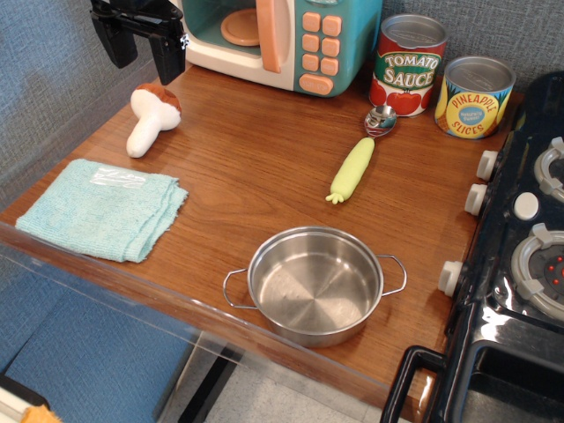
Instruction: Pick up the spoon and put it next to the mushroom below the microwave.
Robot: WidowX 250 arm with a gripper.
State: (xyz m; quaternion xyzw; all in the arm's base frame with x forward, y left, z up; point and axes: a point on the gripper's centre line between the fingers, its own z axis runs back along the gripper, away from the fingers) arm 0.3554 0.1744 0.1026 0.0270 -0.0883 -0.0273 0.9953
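Note:
The spoon (pixel 359 158) lies flat on the wooden table, its metal bowl pointing toward the tomato sauce can and its yellow-green handle toward the pot. The mushroom (pixel 151 117) lies at the back left, in front of the microwave (pixel 286 40), white stem toward the cloth. My black gripper (pixel 141 46) hangs open and empty at the top left, just above and behind the mushroom and far left of the spoon.
A light blue folded cloth (pixel 104 208) lies at the left front. A steel pot (pixel 315 285) stands near the front edge. A tomato sauce can (pixel 407 65) and a pineapple slices can (pixel 474 97) stand at the back right. A black toy stove (pixel 524 256) borders the right side.

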